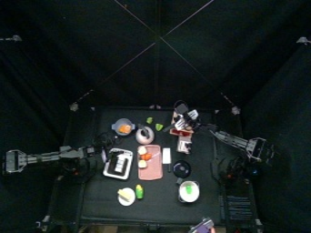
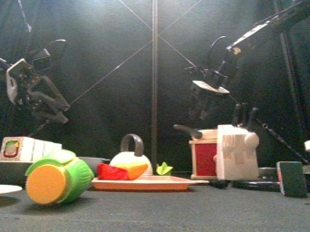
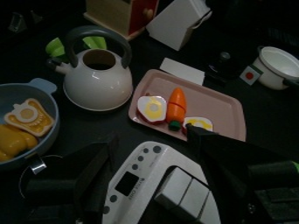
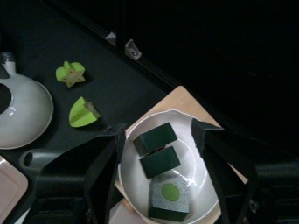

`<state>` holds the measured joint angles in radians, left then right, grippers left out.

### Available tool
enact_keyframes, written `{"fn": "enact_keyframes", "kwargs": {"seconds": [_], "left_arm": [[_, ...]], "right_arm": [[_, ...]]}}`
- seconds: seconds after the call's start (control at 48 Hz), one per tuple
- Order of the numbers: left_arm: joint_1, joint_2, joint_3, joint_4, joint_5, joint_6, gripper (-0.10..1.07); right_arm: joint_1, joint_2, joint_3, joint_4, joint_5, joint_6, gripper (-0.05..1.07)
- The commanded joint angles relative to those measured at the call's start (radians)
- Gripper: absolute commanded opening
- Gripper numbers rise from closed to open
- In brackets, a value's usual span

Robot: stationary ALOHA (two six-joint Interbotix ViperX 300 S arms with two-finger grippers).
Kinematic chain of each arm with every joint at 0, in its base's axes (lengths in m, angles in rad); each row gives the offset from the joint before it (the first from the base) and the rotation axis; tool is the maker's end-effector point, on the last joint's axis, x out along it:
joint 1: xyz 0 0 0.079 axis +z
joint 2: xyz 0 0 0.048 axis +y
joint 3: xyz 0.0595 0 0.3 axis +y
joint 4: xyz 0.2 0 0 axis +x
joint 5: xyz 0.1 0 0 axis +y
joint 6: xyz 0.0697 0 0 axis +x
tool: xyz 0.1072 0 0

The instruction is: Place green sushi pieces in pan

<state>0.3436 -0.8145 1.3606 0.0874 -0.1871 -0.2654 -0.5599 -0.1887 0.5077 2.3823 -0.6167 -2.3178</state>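
**Jaws spread empty above the white dish**

Right gripper [image 4: 162, 140] jaws stand wide apart, holding nothing, over a round white dish [image 4: 124, 175] with three dark green rectangular blocks [image 4: 163, 163]. Two tiny bright green star fruit pieces [image 4: 82, 112] lie on the black bench [image 4: 35, 52] between dish and white kettle [image 4: 17, 109], nearer this arm.

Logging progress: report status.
Left end effector open, raised. Right end effector open over white dish. Green star fruit pieces loose beside kettle. Path looks clear.

Glossy white kettle [image 3: 96, 83], matt black table [image 3: 251, 131]
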Motion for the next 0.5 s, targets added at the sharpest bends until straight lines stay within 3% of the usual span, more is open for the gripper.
{"fn": "enact_keyframes", "kwargs": {"seconds": [0.0,0.479], "left_arm": [[0.003,0.002,-0.011,-0.002,-0.009,0.003,0.96],[0.003,0.002,-0.014,-0.002,-0.009,0.003,0.96]], "right_arm": [[-0.005,-0.017,-0.020,0.000,-0.003,-0.002,0.93],[0.026,-0.020,-0.011,0.049,-0.006,-0.002,0.93]]}}
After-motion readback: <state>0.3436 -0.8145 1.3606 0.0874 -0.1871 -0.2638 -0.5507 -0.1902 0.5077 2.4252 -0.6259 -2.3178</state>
